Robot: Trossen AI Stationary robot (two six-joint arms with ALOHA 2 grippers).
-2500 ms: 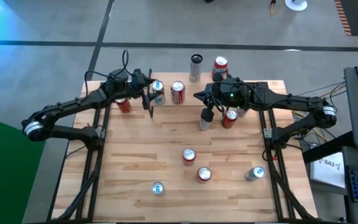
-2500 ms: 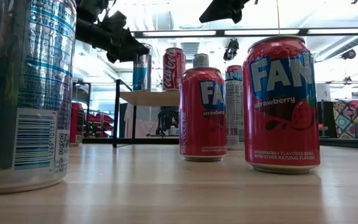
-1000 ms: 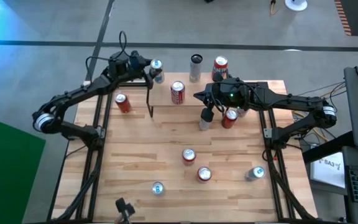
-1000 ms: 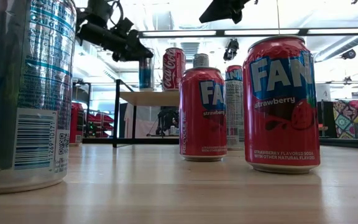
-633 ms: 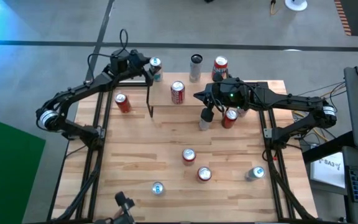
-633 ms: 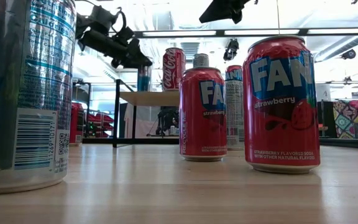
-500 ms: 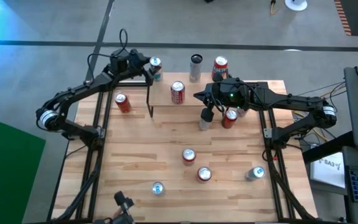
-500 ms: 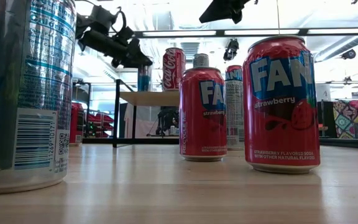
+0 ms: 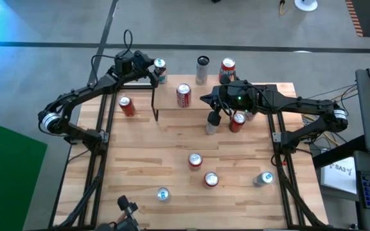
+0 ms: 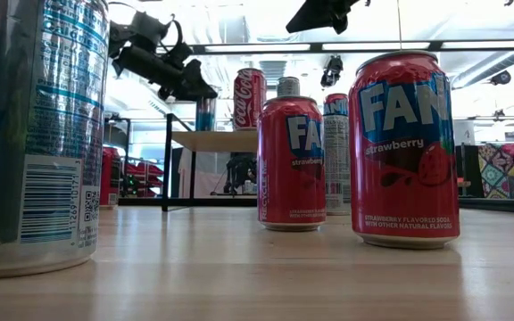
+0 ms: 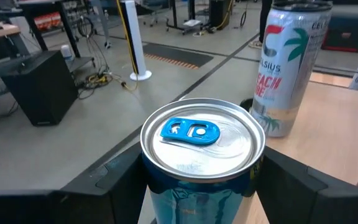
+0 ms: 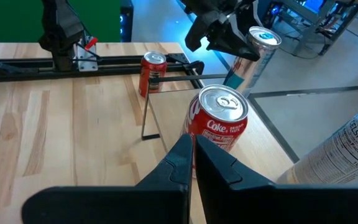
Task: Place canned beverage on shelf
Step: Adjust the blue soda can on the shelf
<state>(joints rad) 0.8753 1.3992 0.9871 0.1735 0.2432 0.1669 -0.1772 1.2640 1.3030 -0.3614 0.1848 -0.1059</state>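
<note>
Blue-tabbed can (image 11: 199, 158) in left end effector (image 9: 154, 69)

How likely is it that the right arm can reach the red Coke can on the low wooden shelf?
Probably yes: the red Coke can stands on the shelf straight ahead of the shut right gripper, nothing between. It must open first. The left gripper, holding a blue-tabbed can, is off to one side.

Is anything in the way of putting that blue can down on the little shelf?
Nothing visible. The left claw holds the blue-tabbed silver can over the light wooden shelf's far left corner. The red Coke can stands nearby, apart.
</note>
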